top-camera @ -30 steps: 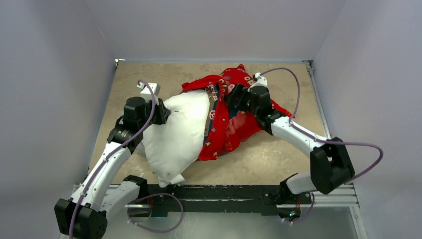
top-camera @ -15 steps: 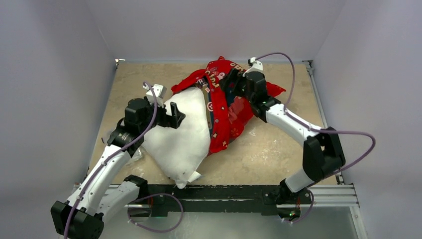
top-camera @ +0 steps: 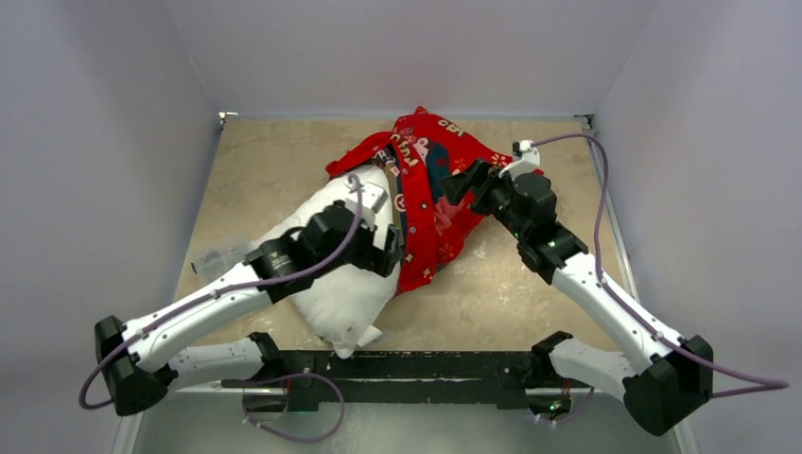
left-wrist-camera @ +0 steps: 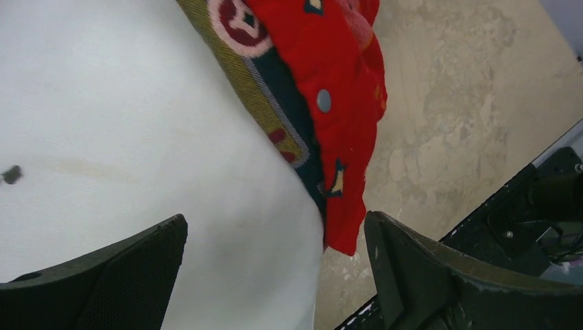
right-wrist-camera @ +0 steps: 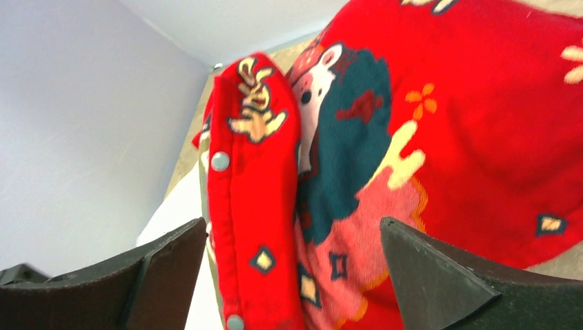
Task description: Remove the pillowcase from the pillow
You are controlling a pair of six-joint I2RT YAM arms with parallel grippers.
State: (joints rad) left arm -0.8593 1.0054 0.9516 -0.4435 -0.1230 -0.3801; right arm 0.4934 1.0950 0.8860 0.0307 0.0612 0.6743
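- The pillow (top-camera: pixel 331 279) lies slantwise on the tabletop (top-camera: pixel 530 284). One corner is near the front edge, and its long axis runs up toward the far middle.
- The pillowcase (top-camera: pixel 444 165) covers only the far end. Most of the pillow is bare, and the case is bunched and spills off to the right.
- The left end effector (left-wrist-camera: pixel 276 218) hangs over the bare pillow just beside the hem (left-wrist-camera: pixel 275 117), fingers spread wide with nothing between them.
- The right end effector (right-wrist-camera: pixel 294 223) faces the case from the right, also wide open and holding nothing. A folded edge with snaps sits before its gap.
- The case lies to the far right of the left arm and straight ahead of the right arm, so the right arm is nearer.
- In my judgement the coming pull should follow the pillow's axis toward the far right, while the left arm pins the pillow.
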